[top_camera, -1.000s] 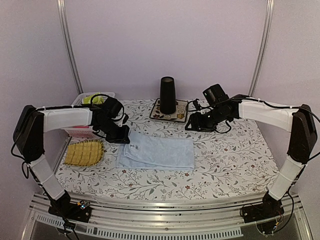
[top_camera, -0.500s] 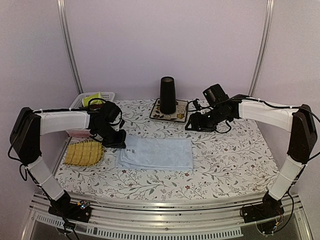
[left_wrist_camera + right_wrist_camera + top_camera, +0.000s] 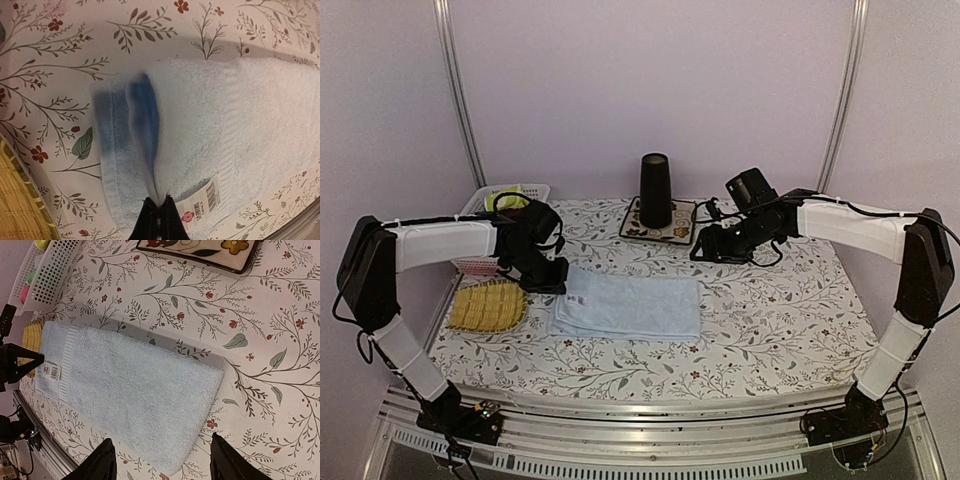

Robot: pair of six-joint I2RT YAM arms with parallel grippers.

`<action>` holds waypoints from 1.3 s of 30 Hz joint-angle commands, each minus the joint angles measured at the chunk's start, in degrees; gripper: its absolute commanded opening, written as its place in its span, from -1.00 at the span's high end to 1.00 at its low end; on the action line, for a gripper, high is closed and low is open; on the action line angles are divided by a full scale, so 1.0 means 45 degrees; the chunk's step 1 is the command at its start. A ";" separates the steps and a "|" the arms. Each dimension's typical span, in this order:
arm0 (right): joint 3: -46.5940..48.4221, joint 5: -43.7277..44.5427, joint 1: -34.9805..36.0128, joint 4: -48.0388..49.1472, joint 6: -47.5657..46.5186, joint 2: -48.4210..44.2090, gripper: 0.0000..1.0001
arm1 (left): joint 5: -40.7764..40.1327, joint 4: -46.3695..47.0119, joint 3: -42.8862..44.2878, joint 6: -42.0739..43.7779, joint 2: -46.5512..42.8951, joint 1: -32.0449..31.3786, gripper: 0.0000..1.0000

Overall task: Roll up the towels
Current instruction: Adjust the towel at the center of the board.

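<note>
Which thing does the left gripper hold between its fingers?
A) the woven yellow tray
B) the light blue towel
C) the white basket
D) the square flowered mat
B: in the left wrist view the left gripper is shut on a raised fold at the edge of the light blue towel.

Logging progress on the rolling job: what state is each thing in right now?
Light blue towel: lying flat, unrolled, left edge pinched up.
Left pincer: shut on that edge.
Right pincer: open, holding nothing.
Straw tray: empty.
Black cup: standing on the flowered mat.
</note>
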 commanded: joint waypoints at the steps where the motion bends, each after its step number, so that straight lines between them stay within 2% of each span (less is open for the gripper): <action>1: 0.0220 0.0044 -0.0055 0.0056 -0.0002 0.0355 -0.29 | -0.0326 -0.0027 -0.0314 0.0022 0.0013 -0.0111 1.00; 13: 0.0123 0.0093 -0.0055 -0.0079 -0.0078 0.0259 -0.31 | -0.1165 0.0813 -0.0774 0.0658 0.1659 0.0178 1.00; 14: 0.0084 0.0081 -0.0055 -0.0075 -0.0088 0.0219 -0.31 | -0.1274 0.0832 -0.0723 0.0696 0.1763 0.0181 0.88; 15: 0.0052 0.0092 -0.0055 -0.0074 -0.0096 0.0206 -0.32 | -0.1320 0.0818 -0.0673 0.0735 0.1854 0.0216 0.58; 17: -0.0024 0.0064 -0.0055 -0.0073 -0.0172 0.0153 -0.36 | -0.1499 0.0790 -0.0538 0.0734 0.1911 0.0240 -0.16; 18: -0.0040 0.0063 -0.0055 -0.0099 -0.0209 0.0139 -0.39 | -0.1553 0.0771 -0.0464 0.0730 0.1892 0.0250 -0.41; 20: -0.0123 0.0107 -0.0055 -0.0104 -0.0369 0.0133 -0.49 | -0.1721 0.0670 -0.0215 0.0706 0.1718 0.0259 -0.80; 21: -0.0179 0.0142 -0.0055 -0.0076 -0.0439 0.0139 -0.56 | -0.1786 0.0573 -0.0031 0.0676 0.1614 0.0260 -0.92; 24: -0.0332 0.0149 -0.0064 0.0110 -0.0917 0.0248 -0.99 | -0.1897 0.0227 0.0681 0.0690 0.1130 0.0261 -0.93; 33: -0.1310 -0.2795 -0.1632 0.2116 -0.1139 0.0518 -0.98 | -0.2586 -0.0489 0.1834 0.0885 -0.1034 -0.0432 -0.93; 39: -0.1201 -0.3457 -0.2064 0.2443 -0.1762 0.1125 -0.98 | -0.3608 -0.0573 0.1549 0.1031 -0.2828 -0.0897 -0.93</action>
